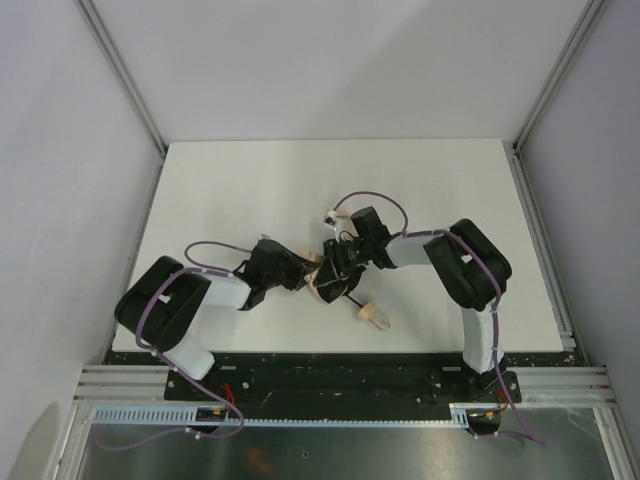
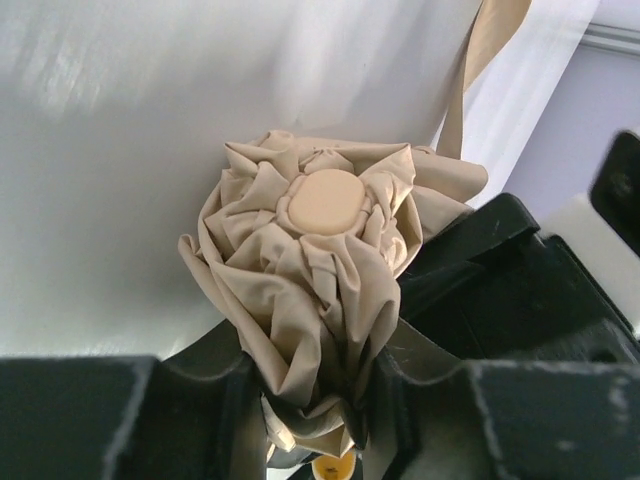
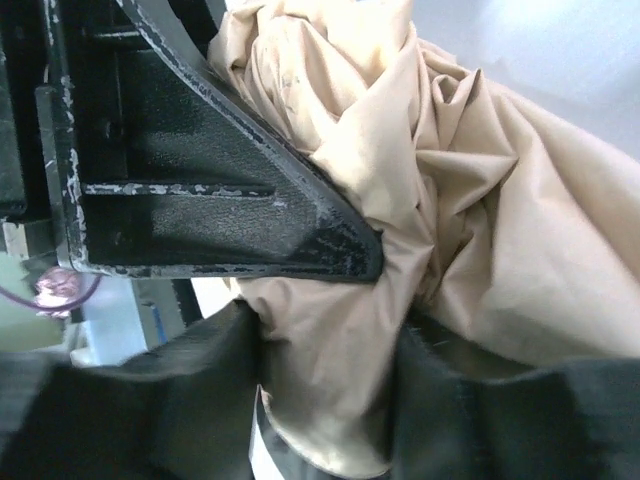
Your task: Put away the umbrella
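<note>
Beige umbrella [image 2: 310,270], one, bunched, left end effector [image 2: 316,400] pinching it, right end effector [image 3: 330,400] pinching it

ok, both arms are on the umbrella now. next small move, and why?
Probably squeeze the left gripper firmer on the umbrella and hold it steady. Fabric sits bunched in its grip, the right gripper pinches the canopy too, and the strap trails off unwrapped, so the bundle looks too loose to wrap yet.

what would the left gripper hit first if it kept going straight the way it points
The umbrella: its bunched beige fabric sits between the jaws of the left gripper, so pushing on meets it at once. Depth beyond is unclear.
</note>
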Available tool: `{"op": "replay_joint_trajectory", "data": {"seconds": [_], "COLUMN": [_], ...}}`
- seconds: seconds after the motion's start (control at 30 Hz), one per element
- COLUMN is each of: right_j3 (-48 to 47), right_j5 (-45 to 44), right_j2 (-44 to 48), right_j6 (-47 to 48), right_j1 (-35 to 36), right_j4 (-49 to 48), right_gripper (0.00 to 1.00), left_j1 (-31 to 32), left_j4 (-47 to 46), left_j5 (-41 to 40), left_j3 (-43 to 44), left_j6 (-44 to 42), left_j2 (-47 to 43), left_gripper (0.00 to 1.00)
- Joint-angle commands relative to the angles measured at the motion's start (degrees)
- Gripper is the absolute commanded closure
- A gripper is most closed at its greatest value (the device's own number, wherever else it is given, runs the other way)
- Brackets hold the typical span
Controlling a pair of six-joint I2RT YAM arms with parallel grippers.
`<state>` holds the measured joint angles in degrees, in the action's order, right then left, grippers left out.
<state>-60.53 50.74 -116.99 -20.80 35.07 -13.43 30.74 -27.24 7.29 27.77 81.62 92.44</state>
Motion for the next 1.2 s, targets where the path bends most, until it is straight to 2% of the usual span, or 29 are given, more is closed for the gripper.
{"op": "replay_joint_trajectory", "data": {"seconds": [0.0,0.1,0.2,0.37,0.53,0.77,0.87,0.93,1.0,1.03,1.07,1.17], "right_j3": [0.02,0.47,2.38,3.96,4.04,4.02,4.02,4.02,4.02,4.06,4.26,5.52], "right_j5": [-18.2,-32.27,-45.48,-62.56,-71.64,-78.47,-79.21,-79.59,-78.12,-76.3,-73.93,-58.27], "right_j2": [7.93,14.44,19.1,20.78,16.99,9.56,6.71,5.75,5.57,5.69,5.88,6.03], "right_j6": [8.38,13.58,18.28,22.66,24.76,23.29,22.86,22.81,22.55,21.98,21.52,20.02], "right_j1": [4.47,7.86,13.11,21.52,27.11,28.66,28.18,27.9,27.25,26.59,25.56,20.58], "right_j4": [18.85,21.47,20.13,17.11,10.81,6.5,6.18,6.32,7.08,7.8,8.42,9.23], "right_gripper": [0.4,0.2,0.08,0.04,0.06,0.22,0.33,0.42,0.67,0.84,0.92,0.99], "left_j1": [0.09,0.11,0.11,0.13,0.16,0.79,1.08,1.16,1.19,1.17,1.12,0.49], "left_j4": [7.35,9.79,14.29,19.77,22.77,23.11,23.11,23.11,22.87,22.6,22.28,20.6], "left_j5": [-4.46,-4.13,-3.18,-2.14,-2.2,-1.93,-1.85,-2.13,-2.68,-3.14,-3.63,-5.14], "left_j3": [-3.6,-3.97,-2.81,-1.58,-0.66,-0.71,-0.4,-0.63,-0.97,-1.14,-1.36,-2.92], "left_j6": [-2.52,-0.68,0.56,2.67,3.99,7.86,8.5,8.6,8.1,7.4,6.7,5.08], "left_j2": [-1.21,-2.84,-3.22,-3.94,-5.24,-5.49,-5.94,-6.68,-7.59,-8.14,-8.89,-12.09], "left_gripper": [1.0,1.0,1.0,1.0,1.0,1.0,1.0,1.0,1.0,0.94,0.84,0.48]}}
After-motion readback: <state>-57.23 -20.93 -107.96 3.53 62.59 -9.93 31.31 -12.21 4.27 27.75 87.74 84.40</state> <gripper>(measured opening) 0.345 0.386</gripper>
